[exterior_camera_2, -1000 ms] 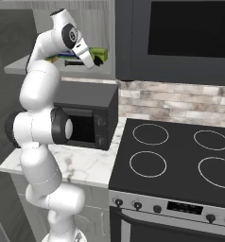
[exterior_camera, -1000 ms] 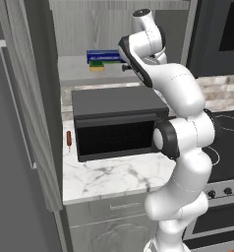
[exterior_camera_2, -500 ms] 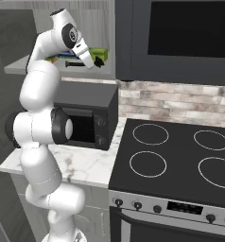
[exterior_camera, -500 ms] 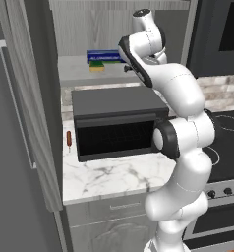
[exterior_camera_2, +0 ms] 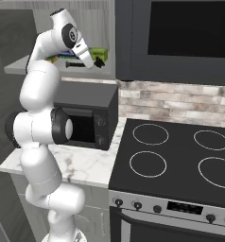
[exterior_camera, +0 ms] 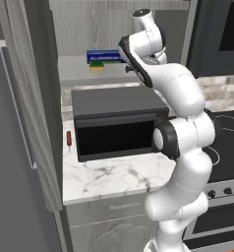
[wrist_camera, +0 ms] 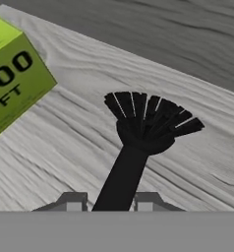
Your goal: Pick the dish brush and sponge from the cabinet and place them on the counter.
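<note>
The dish brush lies on the pale shelf of the open cabinet, its black bristle head fanned away from the hand. My gripper reaches into the cabinet and straddles the brush's black handle. Its fingertips stand close on either side, with a thin gap on the left. In the right base view the gripper sits at the shelf's right end. The sponge, yellow with a green top, rests on the shelf to the left of the hand. Below lies the white marble counter.
A long blue-and-green box lies behind the sponge, and its green end shows left of the brush. A black toaster oven stands on the counter with a small orange-red stick beside it. The black stovetop lies to the right.
</note>
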You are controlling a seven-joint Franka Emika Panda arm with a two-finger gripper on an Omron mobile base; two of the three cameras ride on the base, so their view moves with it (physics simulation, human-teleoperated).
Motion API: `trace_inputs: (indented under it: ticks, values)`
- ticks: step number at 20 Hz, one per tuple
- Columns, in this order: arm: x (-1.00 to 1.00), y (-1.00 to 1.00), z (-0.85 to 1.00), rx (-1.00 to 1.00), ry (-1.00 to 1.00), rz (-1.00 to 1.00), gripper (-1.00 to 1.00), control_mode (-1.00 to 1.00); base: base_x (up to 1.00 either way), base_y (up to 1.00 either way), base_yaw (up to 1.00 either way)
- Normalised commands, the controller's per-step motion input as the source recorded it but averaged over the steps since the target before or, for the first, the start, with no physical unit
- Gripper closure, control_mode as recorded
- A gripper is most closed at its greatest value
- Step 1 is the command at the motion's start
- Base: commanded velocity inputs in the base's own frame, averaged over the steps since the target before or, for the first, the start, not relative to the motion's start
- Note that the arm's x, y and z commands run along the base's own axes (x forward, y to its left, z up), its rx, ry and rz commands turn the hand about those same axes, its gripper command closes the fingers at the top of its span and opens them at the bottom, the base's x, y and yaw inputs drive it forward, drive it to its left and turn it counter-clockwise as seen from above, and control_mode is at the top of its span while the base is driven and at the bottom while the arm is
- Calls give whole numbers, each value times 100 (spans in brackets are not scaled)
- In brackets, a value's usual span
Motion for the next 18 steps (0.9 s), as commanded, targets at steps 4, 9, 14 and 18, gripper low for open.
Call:
trace_inputs:
  ticks: [4, 9, 14, 18]
  values:
    - [-45, 0, 30, 4, -4, 0, 100, -100, 0, 0, 0]
    - [-67, 0, 29, 8, -5, 1, 100, -100, 0, 0, 0]
    - [-81, 5, 11, 6, -2, 3, 100, -100, 0, 0, 0]
    - [-87, 11, -10, 0, -3, 5, 100, -100, 0, 0, 0]
